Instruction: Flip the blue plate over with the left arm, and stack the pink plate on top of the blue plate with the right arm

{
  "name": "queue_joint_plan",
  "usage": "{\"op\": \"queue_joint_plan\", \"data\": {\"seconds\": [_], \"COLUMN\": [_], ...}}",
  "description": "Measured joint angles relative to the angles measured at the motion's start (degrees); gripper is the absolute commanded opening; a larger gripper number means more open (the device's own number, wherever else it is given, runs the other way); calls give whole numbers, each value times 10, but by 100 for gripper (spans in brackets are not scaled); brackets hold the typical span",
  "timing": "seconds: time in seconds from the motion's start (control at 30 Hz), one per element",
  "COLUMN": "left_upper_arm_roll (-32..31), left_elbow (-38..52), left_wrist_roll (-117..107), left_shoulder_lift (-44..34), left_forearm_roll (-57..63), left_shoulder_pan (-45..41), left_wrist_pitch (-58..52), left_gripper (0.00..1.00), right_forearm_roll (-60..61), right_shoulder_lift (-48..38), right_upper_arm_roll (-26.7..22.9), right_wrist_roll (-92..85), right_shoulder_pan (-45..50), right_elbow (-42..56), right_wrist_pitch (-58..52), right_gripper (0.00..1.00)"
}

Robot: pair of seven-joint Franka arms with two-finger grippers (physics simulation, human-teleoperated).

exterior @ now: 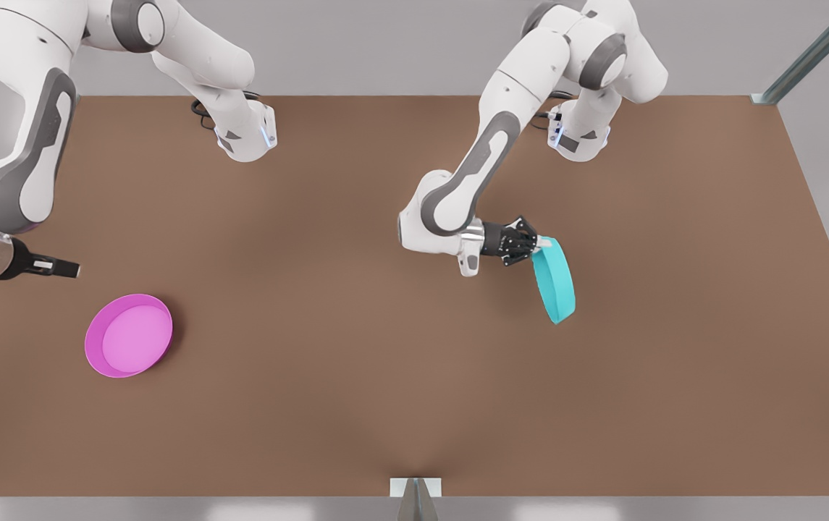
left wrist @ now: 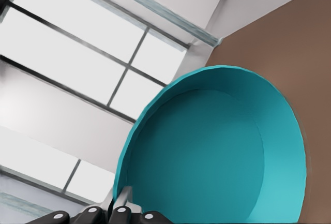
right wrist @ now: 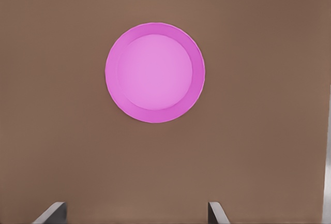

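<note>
My left gripper (exterior: 544, 244) is shut on the rim of the blue plate (exterior: 555, 282) at the front view's right of centre. The plate stands almost on edge, its rim facing the front view's left. In the left wrist view the blue plate's (left wrist: 207, 151) hollow inside faces the camera, with the left gripper (left wrist: 120, 200) pinching its rim. The pink plate (exterior: 129, 335) lies open side up on the table at the front view's left. My right gripper (exterior: 70, 270) hovers above and beside it, apart from it. In the right wrist view the right gripper (right wrist: 135, 211) is open, with the pink plate (right wrist: 154, 72) well ahead.
The brown table (exterior: 356, 376) stretches between the two plates. Both arm bases stand at its far edge, and a small metal bracket (exterior: 415, 488) sits at the middle of the near edge. A metal frame post (exterior: 812, 54) rises at the far corner.
</note>
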Motion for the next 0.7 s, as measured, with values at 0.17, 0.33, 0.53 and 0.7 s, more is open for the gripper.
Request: {"op": "queue_joint_plan", "data": {"seconds": [0.17,0.33,0.53,0.7], "left_upper_arm_roll": [-1,-3,-3,-2], "left_elbow": [8,8,8,8], "left_wrist_roll": [-8,-32,-48,-59], "left_shoulder_lift": [28,40,52,67], "left_forearm_roll": [8,-4,-16,-17], "left_shoulder_pan": [-20,-36,-42,-52], "left_wrist_pitch": [-5,-5,-8,-30], "left_gripper": [21,21,21,21], "right_forearm_roll": [0,0,0,0], "right_shoulder_lift": [1,1,1,4], "right_upper_arm_roll": [0,0,0,0], "right_wrist_roll": [-5,-5,-6,-13], "right_shoulder_pan": [-4,-5,-10,-15], "right_elbow": [0,0,0,0], "right_wrist_pitch": [0,1,1,2], "right_gripper": [100,100,100,100]}}
